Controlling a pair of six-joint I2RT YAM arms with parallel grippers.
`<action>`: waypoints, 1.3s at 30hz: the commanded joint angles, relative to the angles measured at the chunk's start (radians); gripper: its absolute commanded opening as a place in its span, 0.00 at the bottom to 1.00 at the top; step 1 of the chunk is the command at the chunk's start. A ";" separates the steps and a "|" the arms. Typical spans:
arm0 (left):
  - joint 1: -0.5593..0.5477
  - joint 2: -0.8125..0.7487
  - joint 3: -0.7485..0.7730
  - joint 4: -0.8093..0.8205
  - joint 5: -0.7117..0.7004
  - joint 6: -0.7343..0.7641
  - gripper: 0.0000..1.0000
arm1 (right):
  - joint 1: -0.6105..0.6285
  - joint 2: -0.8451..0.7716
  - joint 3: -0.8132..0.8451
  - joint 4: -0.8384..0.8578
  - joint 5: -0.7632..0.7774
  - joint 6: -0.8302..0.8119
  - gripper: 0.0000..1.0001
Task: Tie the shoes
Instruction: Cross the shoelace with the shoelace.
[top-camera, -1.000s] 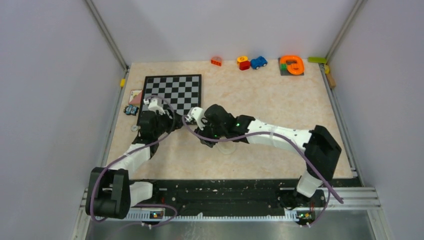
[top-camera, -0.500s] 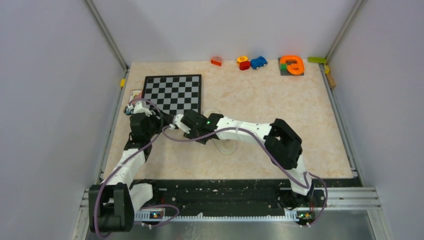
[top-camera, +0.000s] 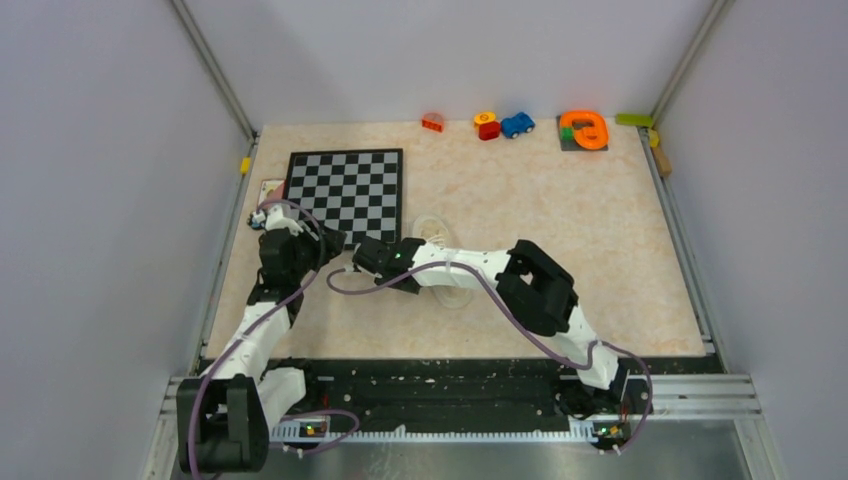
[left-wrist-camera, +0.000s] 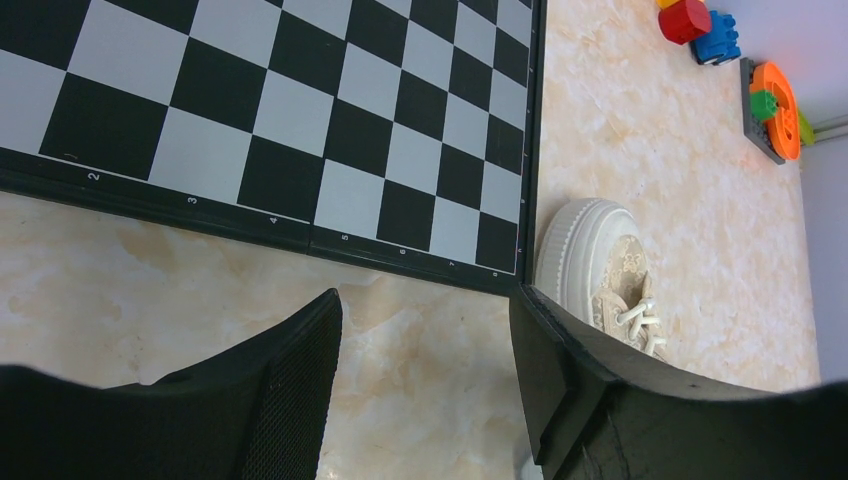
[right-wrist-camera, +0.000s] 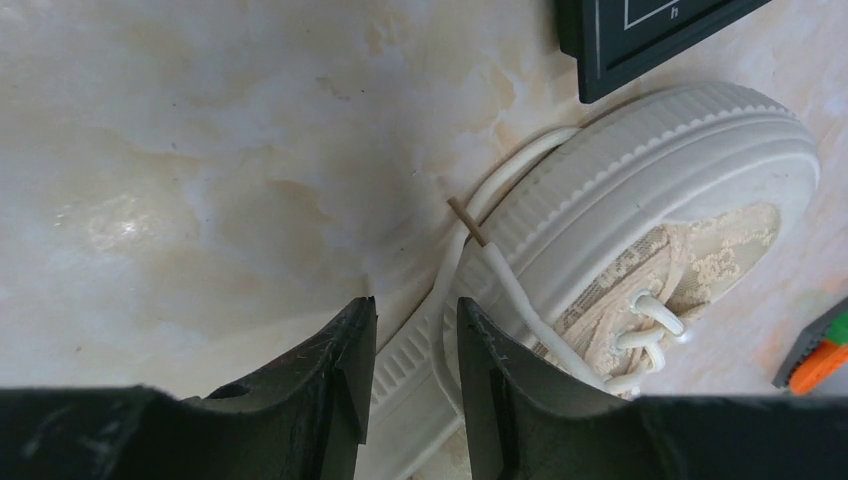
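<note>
Two arms of white shells between blocky black joint housings: left arm (top-camera: 262, 325), right arm (top-camera: 470, 268). Large black elbow block (top-camera: 222, 430) at 7 o'clock of the top view, a smaller one at 5 o'clock, both held out on the arms. Grey-purple cable (top-camera: 370, 293) looped along each arm. Small green light (top-camera: 399, 254) on the right wrist housing. Matte black left fingers (left-wrist-camera: 290, 390), tapered, finely ribbed on the inner face. Right fingers (right-wrist-camera: 335, 385) equally black, with flat tips.

Cream sneaker (right-wrist-camera: 650, 150) with lacy-patterned canvas, ribbed pale sole, white laces (right-wrist-camera: 520, 303); black-and-pale-grey checked chessboard (top-camera: 345, 185); peach marbled desk (top-camera: 560, 220); at the far edge, a blue toy car (top-camera: 517, 125).
</note>
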 joint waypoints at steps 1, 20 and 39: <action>0.005 -0.005 -0.008 0.031 0.000 -0.004 0.66 | 0.015 0.028 0.019 -0.016 0.120 -0.026 0.37; 0.013 0.027 -0.011 0.053 0.026 0.002 0.66 | -0.028 -0.261 -0.125 0.159 -0.142 0.097 0.00; 0.003 0.121 -0.002 0.162 0.237 0.054 0.66 | -0.385 -0.577 -0.476 0.492 -0.596 0.531 0.00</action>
